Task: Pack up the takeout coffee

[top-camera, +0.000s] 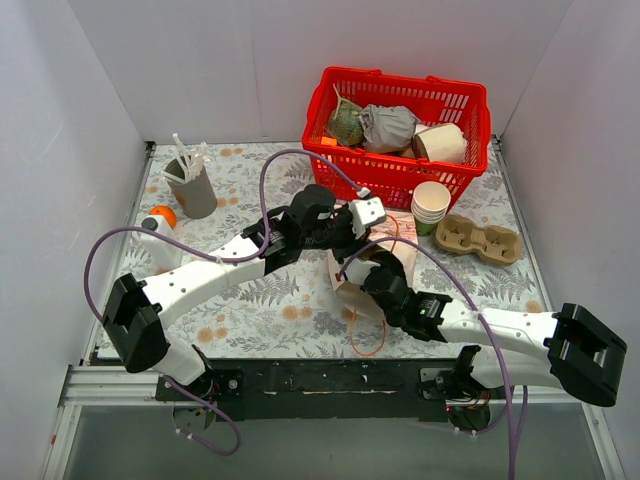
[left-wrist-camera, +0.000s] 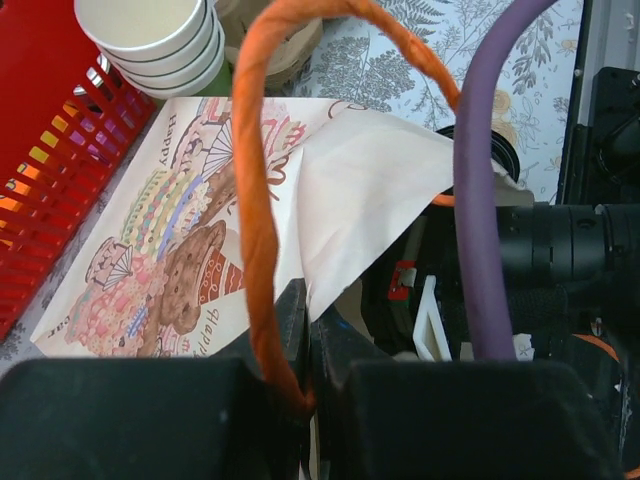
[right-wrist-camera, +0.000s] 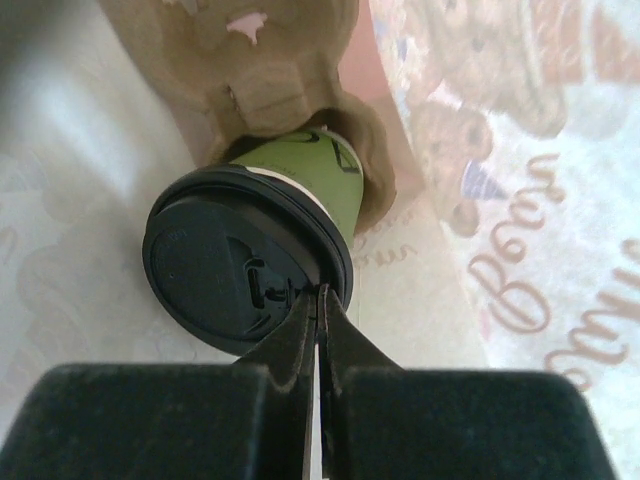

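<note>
The takeout coffee, a green cup with a black dome lid, lies on its side in a brown pulp carrier inside a printed paper gift bag. My right gripper reaches into the bag, its fingertips shut on nothing and against the rim of the lid. My left gripper is shut on the bag's orange cord handle, holding the bag's mouth up. From above, the left gripper sits over the bag and the right gripper goes into its mouth; the cup is hidden there.
A stack of lidless cream cups stands just beyond the bag, next to the red basket of wrapped items. A second pulp carrier lies at the right. At the left stand a grey cup of sticks and an orange ball.
</note>
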`<action>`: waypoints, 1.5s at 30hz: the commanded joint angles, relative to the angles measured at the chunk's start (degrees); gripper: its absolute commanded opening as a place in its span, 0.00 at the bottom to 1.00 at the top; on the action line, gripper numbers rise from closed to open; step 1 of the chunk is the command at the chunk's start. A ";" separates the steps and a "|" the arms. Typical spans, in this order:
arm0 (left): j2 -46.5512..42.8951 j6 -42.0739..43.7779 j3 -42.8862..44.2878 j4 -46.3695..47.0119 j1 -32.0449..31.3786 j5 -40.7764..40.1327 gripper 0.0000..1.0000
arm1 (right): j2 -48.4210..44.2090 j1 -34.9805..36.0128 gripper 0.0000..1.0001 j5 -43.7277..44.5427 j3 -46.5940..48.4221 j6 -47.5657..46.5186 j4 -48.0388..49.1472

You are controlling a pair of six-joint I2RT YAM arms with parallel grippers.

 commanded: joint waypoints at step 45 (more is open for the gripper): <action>-1.71 5.66 -4.53 -9.87 -0.84 9.63 0.12 | 4.68 -7.88 0.48 6.03 -3.55 -3.11 28.71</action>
